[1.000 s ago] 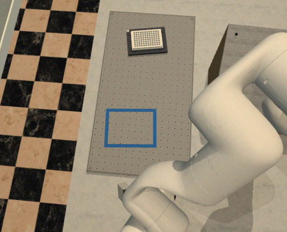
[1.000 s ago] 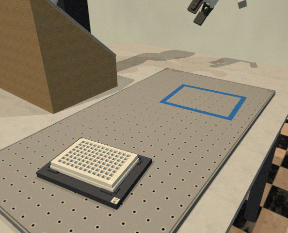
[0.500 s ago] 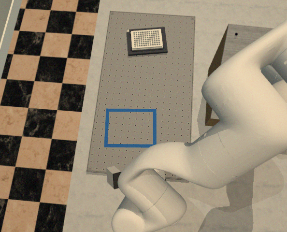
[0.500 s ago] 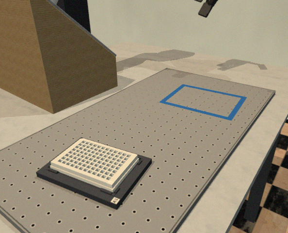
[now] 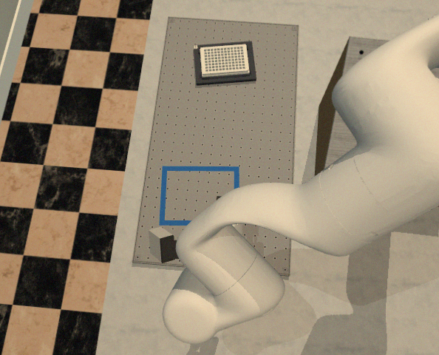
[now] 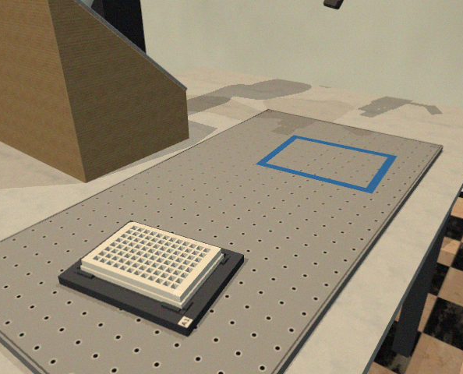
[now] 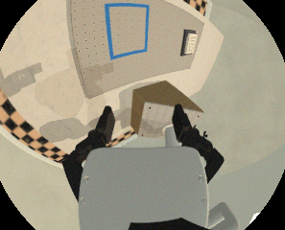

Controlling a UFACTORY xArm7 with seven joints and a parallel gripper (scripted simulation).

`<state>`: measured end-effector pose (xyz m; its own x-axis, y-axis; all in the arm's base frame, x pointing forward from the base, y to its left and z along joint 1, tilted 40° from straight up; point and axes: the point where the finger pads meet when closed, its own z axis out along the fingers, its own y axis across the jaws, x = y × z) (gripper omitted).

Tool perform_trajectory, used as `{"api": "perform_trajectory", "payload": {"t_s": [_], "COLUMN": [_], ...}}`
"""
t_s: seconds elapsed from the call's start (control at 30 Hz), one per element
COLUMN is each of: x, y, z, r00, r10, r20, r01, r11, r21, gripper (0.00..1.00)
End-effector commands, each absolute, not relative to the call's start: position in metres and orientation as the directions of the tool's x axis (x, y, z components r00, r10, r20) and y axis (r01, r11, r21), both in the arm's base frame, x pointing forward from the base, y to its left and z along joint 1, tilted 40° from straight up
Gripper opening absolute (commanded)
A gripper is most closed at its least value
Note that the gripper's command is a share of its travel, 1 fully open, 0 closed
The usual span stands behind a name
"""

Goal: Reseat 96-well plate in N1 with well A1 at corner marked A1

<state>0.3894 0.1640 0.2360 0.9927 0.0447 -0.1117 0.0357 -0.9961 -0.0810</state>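
The 96-well plate (image 5: 224, 60) sits in nest N1 (image 5: 250, 78) at the far end of the deck. The gripper (image 7: 142, 123), fingers wide apart and empty, hangs high near bench spot B1 (image 5: 199, 168), well apart from it.

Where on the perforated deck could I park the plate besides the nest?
Inside the blue taped outline nothing lies. The long perforated stretch between it and the black nest holding the white well plate is bare too. The arm overhangs the outline's corner from above.
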Motion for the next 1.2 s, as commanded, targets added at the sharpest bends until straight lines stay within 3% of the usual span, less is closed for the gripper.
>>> {"api": "perform_trajectory", "payload": {"t_s": [0.0, 1.17], "x": [0.393, 0.402], "y": [0.149, 0.013], "z": [0.239, 0.25], "r00": [0.997, 1.0], "r10": [0.03, -0.002], "r20": [-0.074, 0.002], "r01": [0.026, -0.002], "r11": [-0.998, -1.0], "r21": [-0.06, -0.001], "gripper": [1.0, 1.0]}}
